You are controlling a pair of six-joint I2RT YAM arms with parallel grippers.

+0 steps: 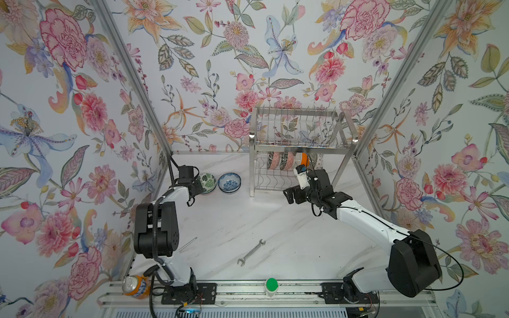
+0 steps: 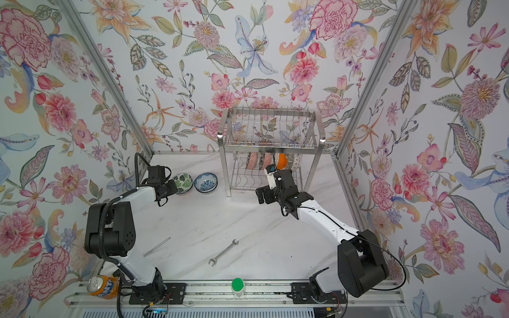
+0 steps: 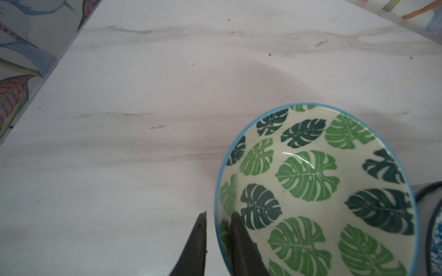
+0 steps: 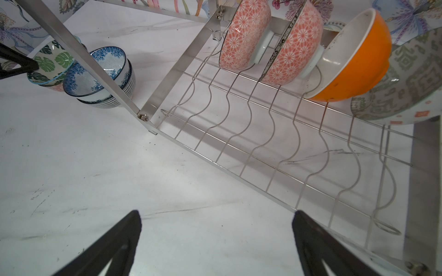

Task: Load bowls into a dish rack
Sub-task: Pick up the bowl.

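A green-leaf bowl sits in a pinkish bowl on the marble table at the back left. My left gripper is shut across its near rim, one finger inside and one outside. Beside it a blue-and-white bowl rests in another bowl. The dish rack stands at the back with several bowls on edge in its lower tier: two pink, one orange, one grey-patterned. My right gripper hangs open and empty before the rack's lower tier.
A wrench and a thin metal rod lie on the near part of the table. An orange soda can and a green-capped bottle stand on the front rail. Floral walls close in left, right and back.
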